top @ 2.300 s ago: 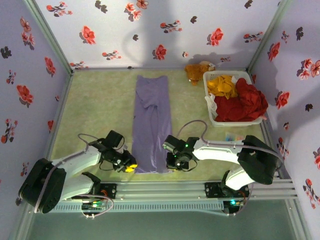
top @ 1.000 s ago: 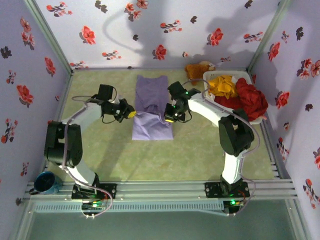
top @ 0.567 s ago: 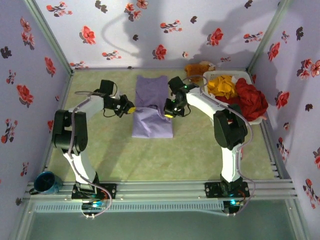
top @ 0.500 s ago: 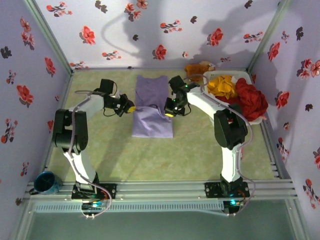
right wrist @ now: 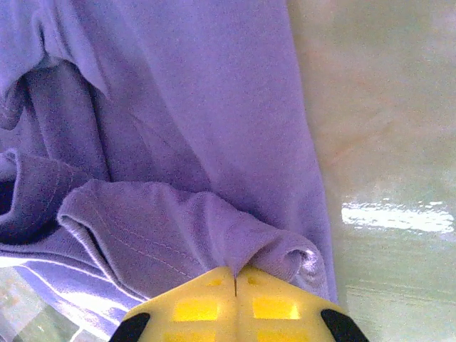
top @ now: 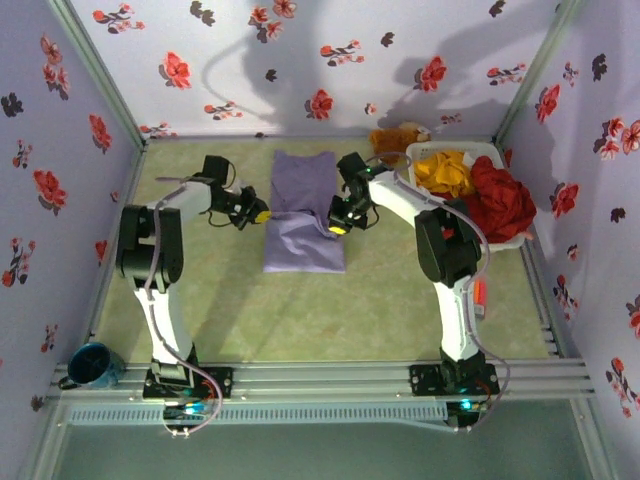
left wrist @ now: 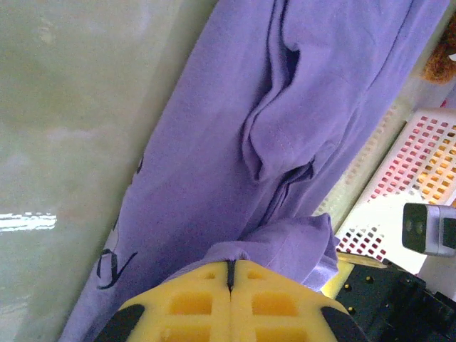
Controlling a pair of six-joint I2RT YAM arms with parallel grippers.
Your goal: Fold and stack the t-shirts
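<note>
At the table's point(top: 200, 290) far middle, the left gripper point(top: 258, 214) is clenched on the lavender t-shirt point(top: 303, 250); the right gripper point(top: 338, 226) pinches its right edge. Rightmost, a red tee point(top: 490, 205) and orange tee point(top: 445, 172) fill the white basket point(top: 425, 238).

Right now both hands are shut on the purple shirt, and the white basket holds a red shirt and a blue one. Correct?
One thing is off: nothing in the white basket is blue. It holds a red shirt and an orange-yellow shirt, as the top external view shows. The left hand and the right hand are indeed both shut on the purple shirt.
</note>
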